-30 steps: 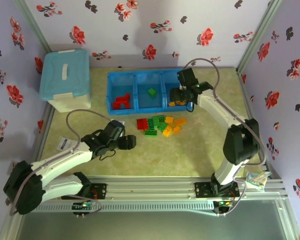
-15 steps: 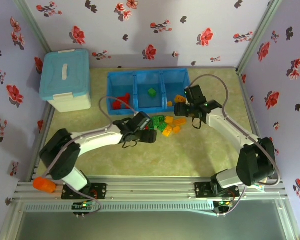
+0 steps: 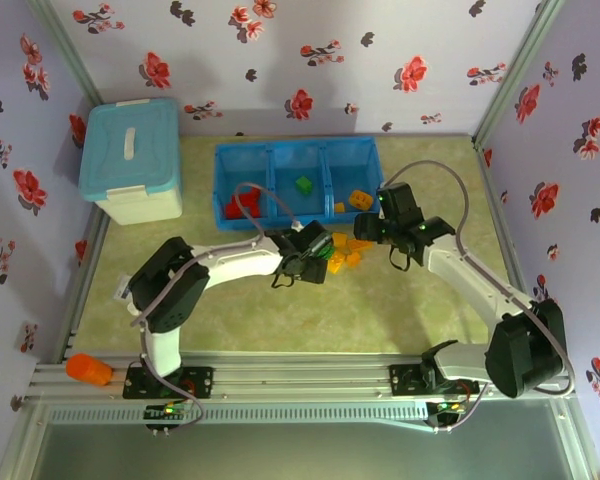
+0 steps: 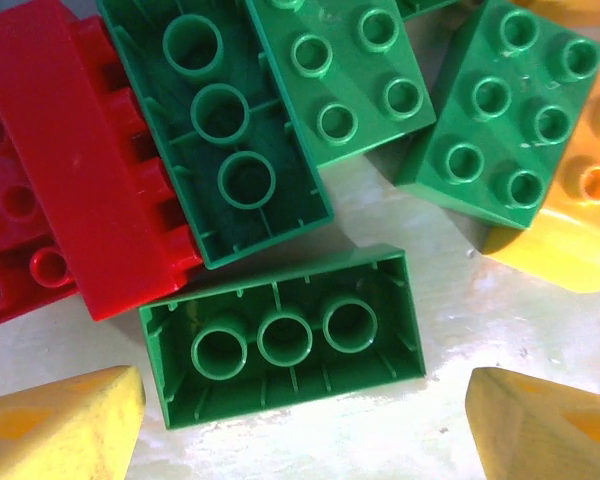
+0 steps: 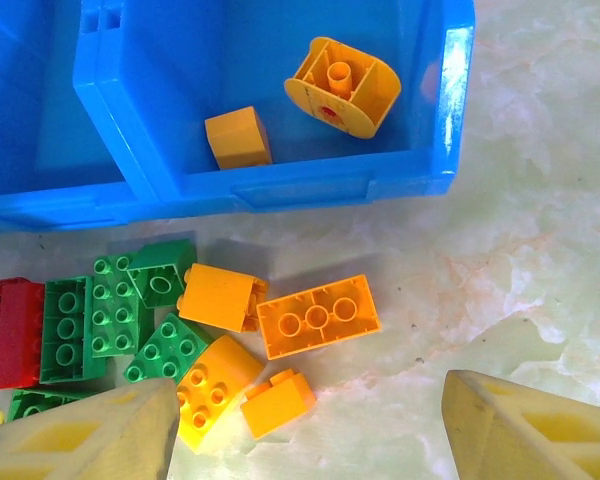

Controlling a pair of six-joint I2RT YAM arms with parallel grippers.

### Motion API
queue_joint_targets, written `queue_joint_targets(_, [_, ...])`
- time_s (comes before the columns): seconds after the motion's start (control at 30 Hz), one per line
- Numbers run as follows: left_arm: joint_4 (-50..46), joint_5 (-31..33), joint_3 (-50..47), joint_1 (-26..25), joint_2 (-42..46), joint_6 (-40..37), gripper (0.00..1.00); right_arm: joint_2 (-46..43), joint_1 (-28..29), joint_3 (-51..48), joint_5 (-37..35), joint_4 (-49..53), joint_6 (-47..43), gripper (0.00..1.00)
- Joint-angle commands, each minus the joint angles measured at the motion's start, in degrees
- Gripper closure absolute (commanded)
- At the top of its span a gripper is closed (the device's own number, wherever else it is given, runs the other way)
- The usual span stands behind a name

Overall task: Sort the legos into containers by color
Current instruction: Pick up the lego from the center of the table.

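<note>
Red, green and orange-yellow legos point(image 3: 335, 250) lie heaped on the table just in front of the bright blue three-compartment tray point(image 3: 270, 152). My left gripper point(image 4: 300, 430) is open low over the heap, with an upturned green brick point(image 4: 283, 335) just ahead of its fingers, beside a red brick point(image 4: 80, 170). My right gripper point(image 5: 305, 440) is open above the orange bricks point(image 5: 317, 315), near a small orange block point(image 5: 277, 402). The tray's right compartment holds two orange pieces point(image 5: 342, 85), the middle one a green brick point(image 3: 303, 184), the left one red bricks point(image 3: 238, 205).
A pale blue lidded storage box point(image 3: 132, 158) stands at the back left. An orange object point(image 3: 87, 369) rests on the front rail at the left. Both grippers, the left point(image 3: 318, 260) and the right point(image 3: 365, 232), crowd the heap from either side. Flowered walls close in the table.
My left arm has swung right from the table's left part onto the heap. My right gripper has drawn back from the tray's right compartment, where a curved orange piece now lies.
</note>
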State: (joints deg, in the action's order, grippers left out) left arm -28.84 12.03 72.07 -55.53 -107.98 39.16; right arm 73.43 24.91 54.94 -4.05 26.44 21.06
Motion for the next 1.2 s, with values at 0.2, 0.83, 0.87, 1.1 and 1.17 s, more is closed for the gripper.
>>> queue_joint_targets(0.2, [-4.47,3.22,5.10,-0.46,-5.04,-0.26,0.18,-4.93,-0.47,-2.91,-0.25,-1.65,0.69,0.31])
queue_joint_targets(0.83, [-10.00,8.46,10.01,-3.15,2.13,-2.28,0.50,-9.01,-0.64,-5.93,-0.43,-1.43,1.14,0.32])
queue_joint_targets(0.87, [-9.94,8.60,10.59,-2.60,2.80,-2.85,0.50,-9.29,-0.65,-6.29,-0.26,-1.45,1.25,0.32])
queue_joint_targets(1.1, [-10.80,8.37,18.60,3.93,2.10,-7.97,0.51,-9.58,-0.65,-6.00,1.25,-1.64,1.44,0.32])
queue_joint_targets(1.17, [-11.55,7.56,22.07,5.92,0.47,-9.68,0.51,-9.88,-0.65,-5.90,1.63,-1.50,1.51,0.32])
